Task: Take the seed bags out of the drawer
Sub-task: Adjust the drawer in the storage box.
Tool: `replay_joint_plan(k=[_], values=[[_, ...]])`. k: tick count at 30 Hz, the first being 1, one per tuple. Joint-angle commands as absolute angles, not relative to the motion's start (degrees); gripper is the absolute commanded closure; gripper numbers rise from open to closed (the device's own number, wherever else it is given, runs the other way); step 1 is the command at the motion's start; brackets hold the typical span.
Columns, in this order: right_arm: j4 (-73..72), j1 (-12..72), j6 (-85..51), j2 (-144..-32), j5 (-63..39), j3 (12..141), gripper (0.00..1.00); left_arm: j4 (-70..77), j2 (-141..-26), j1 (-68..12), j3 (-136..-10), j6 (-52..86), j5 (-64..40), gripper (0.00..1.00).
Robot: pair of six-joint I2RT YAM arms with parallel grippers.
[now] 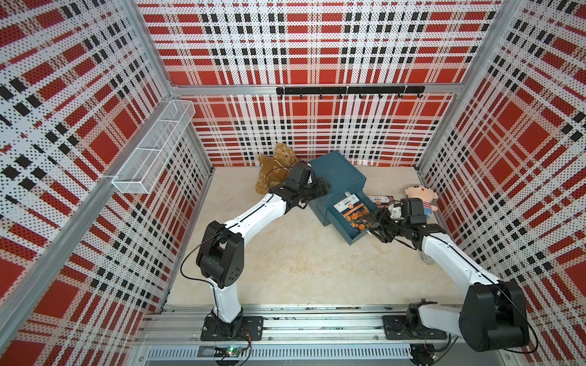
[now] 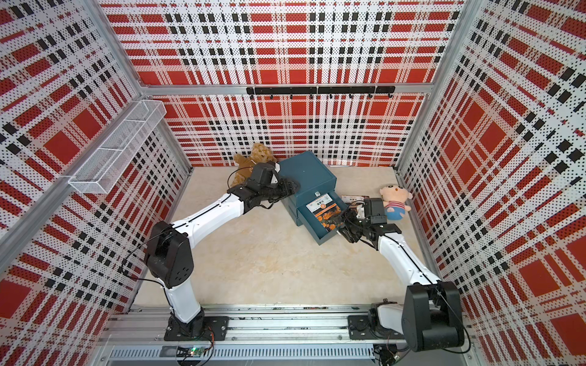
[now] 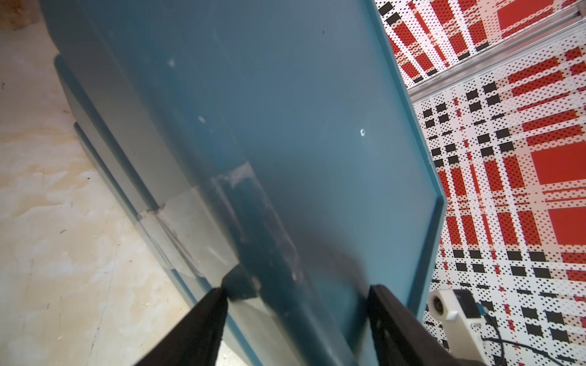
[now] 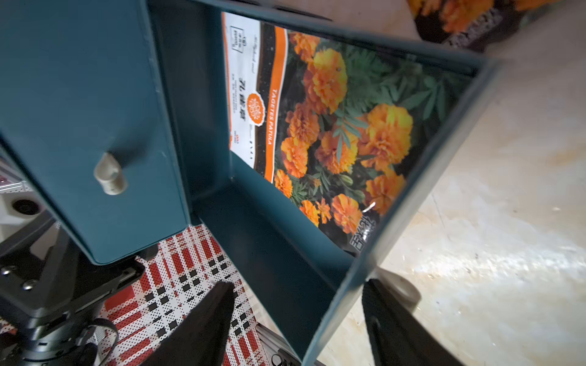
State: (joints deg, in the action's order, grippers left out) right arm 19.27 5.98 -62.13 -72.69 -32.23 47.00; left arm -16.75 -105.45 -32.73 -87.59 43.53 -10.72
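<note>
Across the pale worktop (image 1: 285, 253) the blue cabinet (image 1: 336, 177) is sitting near the back wall with its bottom drawer (image 1: 337, 228) pulled out toward the right arm (image 1: 444, 253). That arm is reaching low from its base, forearm stretched out and wrist turned so the fingers are pointing back at the cabinet. The left arm (image 1: 253, 215) is leaning in from the other side. Its left end effector (image 1: 322, 189) is resting against the cabinet's top edge with jaws apart, and I'd guess it is bracing the cabinet. An orange-flowered seed bag (image 1: 353, 212) is lying in the drawer, its long axis running along the drawer's depth: white label band at the cabinet end, flowers at the front. The right end effector (image 1: 373, 227) is hovering at the drawer's front wall, jaws apart and straddling it, so the bag's flower end is lying just beyond its fingertips, toward the cabinet. The right arm is clearly the nearer one. Another seed bag (image 1: 379, 199) is already lying out on the worktop beside the drawer.
</note>
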Motion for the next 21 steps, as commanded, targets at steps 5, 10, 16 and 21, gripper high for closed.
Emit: replay_joint_plan(k=[5, 10, 16, 21], values=[[15.2, 7.2, -61.6, -74.3, -30.8, 50.8, 0.29, -26.4, -110.0, -35.1, -85.1, 41.7, -13.0, 0.26], [20.3, 7.2, -57.0, -73.7, -28.7, 51.8, 0.29, -26.4, -110.0, -35.0, -85.1, 41.5, -12.8, 0.26], [27.7, 7.2, -50.1, -71.2, -24.9, 56.2, 0.29, -26.4, -110.2, -34.8, -85.3, 41.3, -13.0, 0.26], [27.7, 7.2, -50.1, -71.5, -24.9, 61.6, 0.29, -26.3, -109.9, -34.5, -85.4, 41.1, -12.9, 0.26]])
